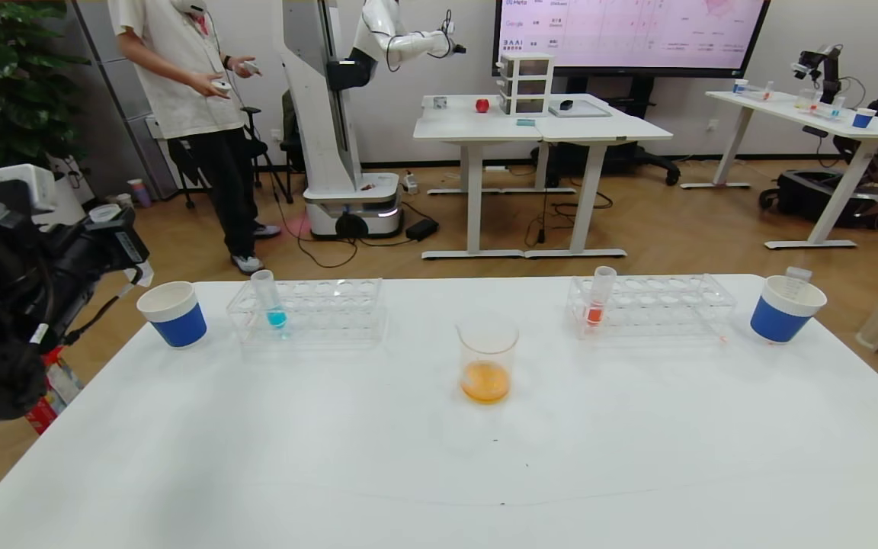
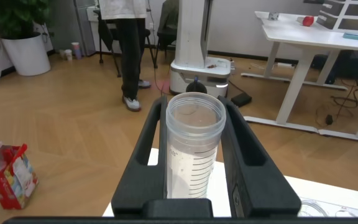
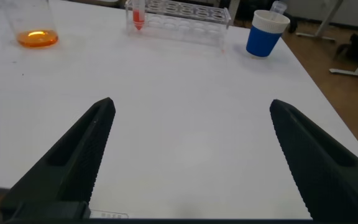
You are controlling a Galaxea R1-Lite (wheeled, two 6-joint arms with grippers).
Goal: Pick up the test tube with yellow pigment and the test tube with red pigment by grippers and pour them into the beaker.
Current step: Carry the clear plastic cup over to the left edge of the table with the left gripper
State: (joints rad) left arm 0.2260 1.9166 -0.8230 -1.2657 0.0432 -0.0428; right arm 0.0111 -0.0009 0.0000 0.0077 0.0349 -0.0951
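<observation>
Orange liquid sat in the short clear glass beaker [image 1: 488, 358] mid-bench [image 1: 332, 442]. Left tool [image 2: 194, 155] clamped an empty clear plastic tube [image 2: 194, 143] off the bench's left edge; right tool [image 3: 191, 155] gaped apart.

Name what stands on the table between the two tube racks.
Only the beaker holding orange liquid stands between the left rack and right rack, seen in the head view.
</observation>
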